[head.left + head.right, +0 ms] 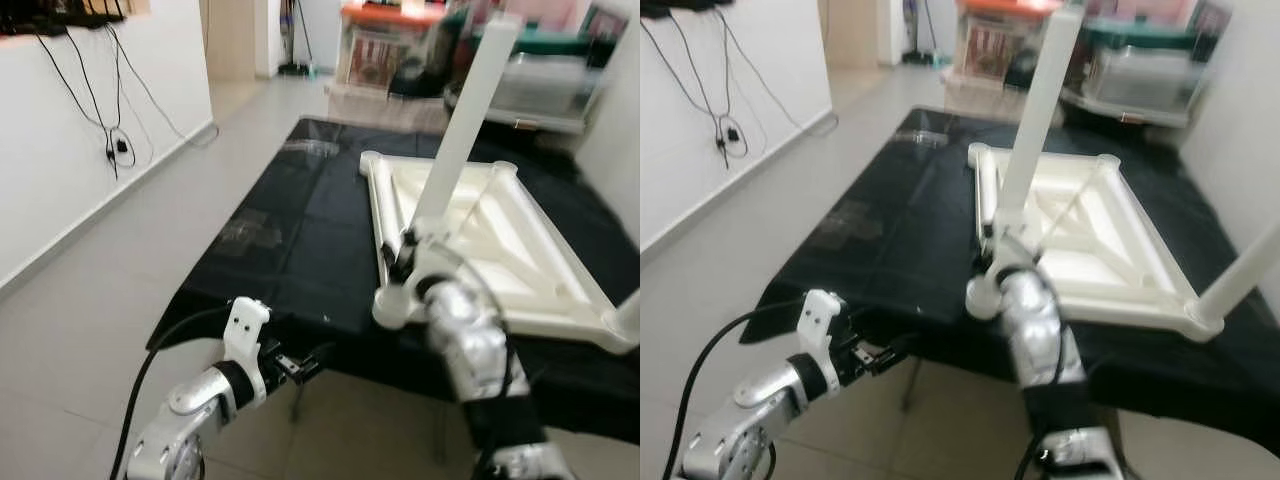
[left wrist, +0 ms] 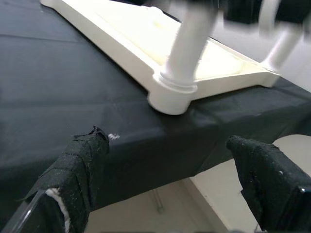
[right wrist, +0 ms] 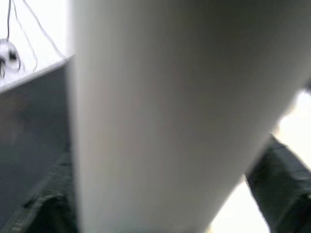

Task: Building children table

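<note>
A white children's tabletop (image 1: 500, 235) lies upside down on a black-covered table (image 1: 290, 250). A white leg (image 1: 465, 120) stands tilted in the tabletop's near-left corner socket (image 1: 392, 305). My right gripper (image 1: 410, 248) is shut on that leg low down, and the leg (image 3: 160, 116) looms close between the dark fingers (image 3: 286, 194) in the right wrist view. A second leg (image 1: 1240, 280) rises from the near-right corner. My left gripper (image 1: 300, 365) hangs open just off the table's near edge, its fingers (image 2: 77, 170) wide apart, facing the socket (image 2: 172, 97).
A white wall with dangling cables (image 1: 110, 140) runs along the left, with tiled floor (image 1: 90, 300) between it and the table. Storage boxes and a shelf (image 1: 540, 80) stand behind the table. A wall (image 1: 615, 140) is close on the right.
</note>
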Available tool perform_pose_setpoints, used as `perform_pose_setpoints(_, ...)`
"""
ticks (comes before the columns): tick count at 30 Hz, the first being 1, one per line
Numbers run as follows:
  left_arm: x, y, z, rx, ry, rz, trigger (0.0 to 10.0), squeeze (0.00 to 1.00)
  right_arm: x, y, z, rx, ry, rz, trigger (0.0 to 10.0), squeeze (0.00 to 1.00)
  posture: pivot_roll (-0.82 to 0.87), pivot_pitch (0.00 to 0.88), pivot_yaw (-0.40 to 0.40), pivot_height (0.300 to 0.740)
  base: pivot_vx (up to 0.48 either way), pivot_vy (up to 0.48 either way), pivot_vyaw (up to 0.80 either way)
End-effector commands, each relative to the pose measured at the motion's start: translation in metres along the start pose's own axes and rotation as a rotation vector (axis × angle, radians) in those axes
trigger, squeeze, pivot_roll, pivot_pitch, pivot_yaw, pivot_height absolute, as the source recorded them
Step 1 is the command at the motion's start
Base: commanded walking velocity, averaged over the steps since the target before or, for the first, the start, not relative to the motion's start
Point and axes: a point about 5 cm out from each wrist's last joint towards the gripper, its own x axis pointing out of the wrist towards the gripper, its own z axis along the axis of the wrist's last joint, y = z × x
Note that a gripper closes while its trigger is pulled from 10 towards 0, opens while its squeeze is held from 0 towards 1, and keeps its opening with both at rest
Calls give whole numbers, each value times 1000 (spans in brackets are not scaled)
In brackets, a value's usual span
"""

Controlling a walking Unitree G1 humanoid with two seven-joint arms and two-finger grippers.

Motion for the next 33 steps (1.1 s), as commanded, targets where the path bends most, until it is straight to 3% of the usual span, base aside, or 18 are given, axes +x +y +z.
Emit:
perform_pose_setpoints(1, 0, -4, 0, -13, -5, 0, 10000, 0, 3, -5, 3, 8, -2, 17, 10000, 976, 76, 0, -113, 740, 0, 0, 0)
perform_pose_setpoints(2, 0, -4, 0, -13, -5, 0, 10000, 0, 3, -5, 3, 8, -2, 17, 10000, 976, 76, 0, -113, 740, 0, 0, 0)
perform_pose_setpoints(3, -1, -3, 0, -14, -6, 3, 10000, 0, 8, -13, 19, 37, -47, 131, 10000, 0, 81, 0, -120, 740, 0, 0, 0)
perform_pose_setpoints(4, -1, -3, 0, -14, -6, 3, 10000, 0, 8, -13, 19, 37, -47, 131, 10000, 0, 81, 0, -120, 740, 0, 0, 0)
perform_pose_setpoints(8, -2, -1, -2, -12, -2, 11, 10000, 0, -6, -16, 36, -21, -165, 654, 10000, 0, 81, 0, -125, 740, 0, 0, 0)
perform_pose_setpoints(13, 2, -2, -1, -15, -6, 3, 10000, 0, -6, -3, 9, -44, -60, 786, 10000, 0, 82, 0, -117, 740, 0, 0, 0)
perform_pose_setpoints(14, 2, -2, 0, -15, -7, 3, 10000, 0, -4, 2, 4, -32, -38, 804, 8824, 0, 82, 0, -117, 740, 0, 0, 0)
perform_pose_setpoints(15, 2, 0, 1, -10, -5, 4, 10000, 0, -2, 7, 0, 10, -21, 827, 0, 0, 89, 0, -117, 740, 0, 0, 0)
perform_pose_setpoints(21, 1, 5, 2, 8, 1, 13, 10000, 0, 18, 13, -7, 90, 45, 647, 0, 0, 104, 0, -122, 740, 0, 0, 0)
perform_pose_setpoints(22, 1, 6, 2, 9, -1, 16, 10000, 0, 29, 5, -15, 96, 119, 426, 0, 0, 102, 0, -123, 740, 0, 0, 0)
perform_pose_setpoints(23, 1, 6, 2, 9, -1, 16, 10000, 0, 29, 5, -15, 96, 119, 426, 0, 0, 102, 0, -123, 740, 0, 0, 0)
perform_pose_setpoints(24, 0, 7, 3, 10, -1, 18, 10000, 0, 34, 0, -22, 93, 174, 272, 0, 0, 100, 0, -123, 740, 0, 0, 0)
perform_pose_setpoints(25, 0, 6, 1, 9, -1, 19, 10000, 0, 34, -19, -36, 144, 239, -19, 0, 0, 98, 0, -122, 740, 0, 0, 0)
perform_pose_setpoints(26, 0, 6, 1, 9, -1, 19, 10000, 0, 34, -19, -36, 144, 239, -19, 0, 0, 98, 0, -122, 740, 0, 0, 0)
perform_pose_setpoints(28, 1, 2, -1, -1, 1, 11, 10000, 0, 9, -44, -62, 177, 307, -469, 431, 0, 98, 0, -122, 740, 0, 0, 0)
perform_pose_setpoints(30, 2, 0, -2, -3, 2, 7, 10000, 0, -4, -44, -67, 177, 302, -552, 431, 0, 98, 0, -120, 740, 0, 0, 0)
perform_pose_setpoints(31, 1, 0, -1, -5, 1, 5, 10000, 0, -13, -35, -67, 176, 281, -535, 9961, 0, 93, 0, -111, 740, 0, 0, 0)
perform_pose_setpoints(33, 1, 0, -1, -5, 1, 5, 10000, 0, -16, -28, -66, 180, 265, -505, 9961, 0, 93, 0, -111, 740, 0, 0, 0)
